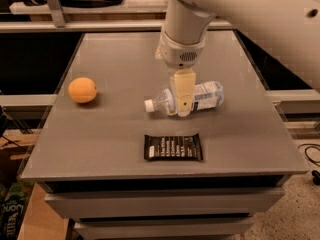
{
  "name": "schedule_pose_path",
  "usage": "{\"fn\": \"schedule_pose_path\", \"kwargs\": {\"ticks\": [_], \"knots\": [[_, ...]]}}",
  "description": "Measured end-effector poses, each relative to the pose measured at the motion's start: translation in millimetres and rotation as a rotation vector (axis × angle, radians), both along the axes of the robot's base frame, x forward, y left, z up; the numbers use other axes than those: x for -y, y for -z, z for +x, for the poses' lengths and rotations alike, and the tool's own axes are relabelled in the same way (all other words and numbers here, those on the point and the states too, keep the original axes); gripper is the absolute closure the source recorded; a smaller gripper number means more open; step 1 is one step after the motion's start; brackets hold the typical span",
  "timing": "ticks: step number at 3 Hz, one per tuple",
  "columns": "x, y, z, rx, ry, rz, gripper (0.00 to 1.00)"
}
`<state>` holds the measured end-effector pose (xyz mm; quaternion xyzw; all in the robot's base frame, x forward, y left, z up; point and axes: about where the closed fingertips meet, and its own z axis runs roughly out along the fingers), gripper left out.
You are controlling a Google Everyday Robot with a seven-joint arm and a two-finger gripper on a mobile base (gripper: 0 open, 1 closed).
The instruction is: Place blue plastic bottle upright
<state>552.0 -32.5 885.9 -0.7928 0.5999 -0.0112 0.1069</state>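
Camera view | gripper [183, 108] at lying blue plastic bottle [207, 95] | grey table [110, 129]

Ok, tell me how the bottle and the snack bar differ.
The bottle is clear with a white cap and pale label; the snack bar is dark-wrapped. The bottle is round-bodied, the snack bar flat. The gripper sits over the bottle's middle; the snack bar lies free nearer the front edge. Both lie lengthwise across the grey table.

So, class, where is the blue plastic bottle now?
In the camera view the blue plastic bottle lies sideways on the table, cap toward the orange, behind the snack bar, the gripper over its middle.
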Motion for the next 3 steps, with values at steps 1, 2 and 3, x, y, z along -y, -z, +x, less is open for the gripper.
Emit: {"fn": "schedule_pose_path", "kwargs": {"ticks": [1,2,3], "knots": [[-1.7,25.1,0.0,-0.044,-0.011,-0.012,0.00],[4.7,43.0,1.2,-0.074,-0.008,-0.011,0.16],[12.4,55.1,3.8,-0.095,-0.003,-0.004,0.41]]}}
